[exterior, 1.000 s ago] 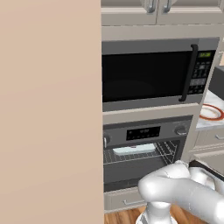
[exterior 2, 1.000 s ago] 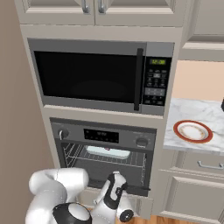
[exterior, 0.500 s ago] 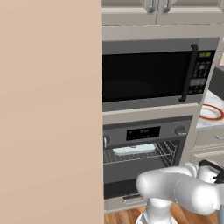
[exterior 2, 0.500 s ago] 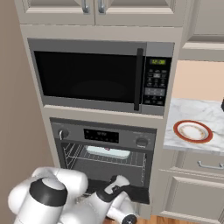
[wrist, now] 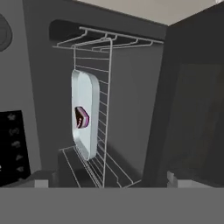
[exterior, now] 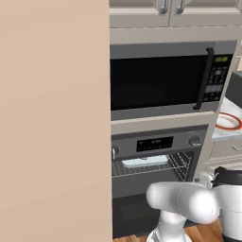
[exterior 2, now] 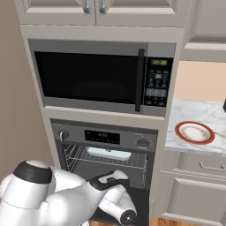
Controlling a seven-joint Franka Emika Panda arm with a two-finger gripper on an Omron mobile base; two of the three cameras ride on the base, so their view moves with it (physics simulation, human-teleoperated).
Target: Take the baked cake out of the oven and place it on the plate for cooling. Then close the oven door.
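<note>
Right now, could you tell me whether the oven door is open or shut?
Open. The wire rack and pale tray inside the oven are exposed, and the oven door hangs down.

franka arm (exterior 2: 62,198): glossy white rounded link shells, bulbous at the elbows. dark grey/black caps on the joints, round black end cap on one link. no visible cables or markings.

Even, soft light fills both base views, with no hard shadows or glare and a rendered, slightly soft look. The hand view is dim: the oven (wrist: 131,87) cavity darkens toward three o'clock, while the pale tray (wrist: 87,109) stands brightest.
</note>
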